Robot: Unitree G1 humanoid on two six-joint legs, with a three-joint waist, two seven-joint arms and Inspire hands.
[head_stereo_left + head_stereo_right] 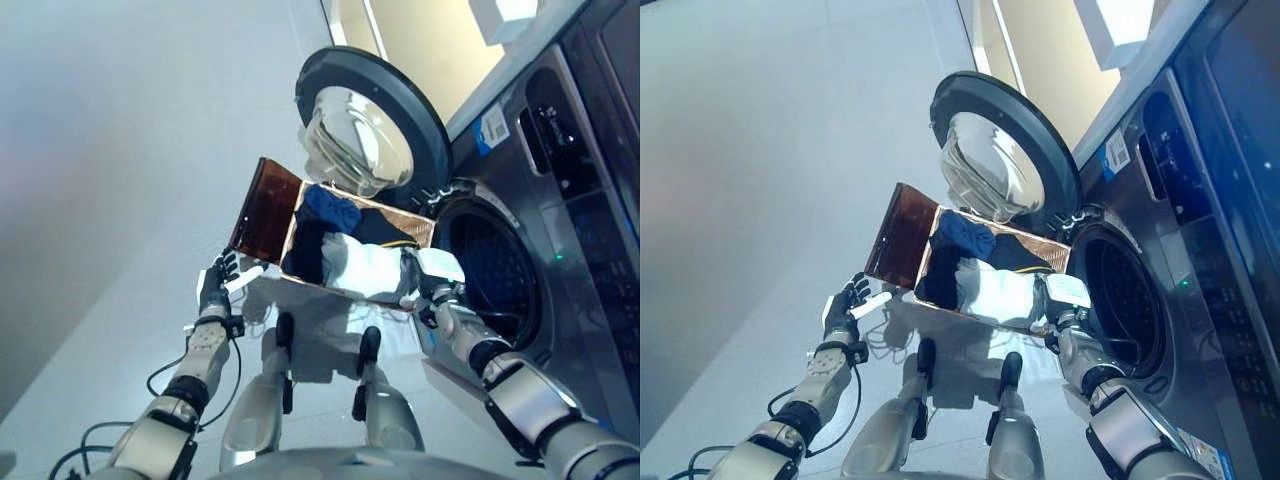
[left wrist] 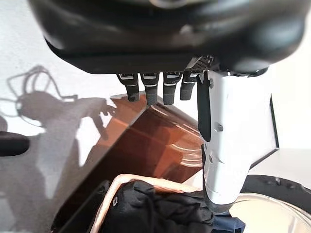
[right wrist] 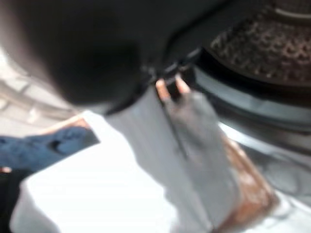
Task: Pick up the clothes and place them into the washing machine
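A copper-brown box point(image 1: 289, 238) lies on the floor before the washing machine, its lid point(image 1: 267, 208) swung open to the left. It holds a blue garment point(image 1: 330, 208), a black one point(image 1: 305, 250) and a white one point(image 1: 370, 268). My left hand point(image 1: 214, 286) hovers open just left of the box's near corner, holding nothing; its fingers point(image 2: 148, 90) stretch toward the lid point(image 2: 146, 141). My right hand point(image 1: 432, 292) is at the box's right end, over the white cloth point(image 3: 97, 194) and beside the drum point(image 3: 262, 43). Its short fingertips show straight, with no cloth seen in them.
The washing machine's round door point(image 1: 365, 125) stands open above the box, glass bowl facing me. The dark drum opening point(image 1: 490, 275) is right of the box. Pale bare floor point(image 1: 120, 200) spreads to the left. A yellow wall point(image 1: 420, 40) rises behind the door.
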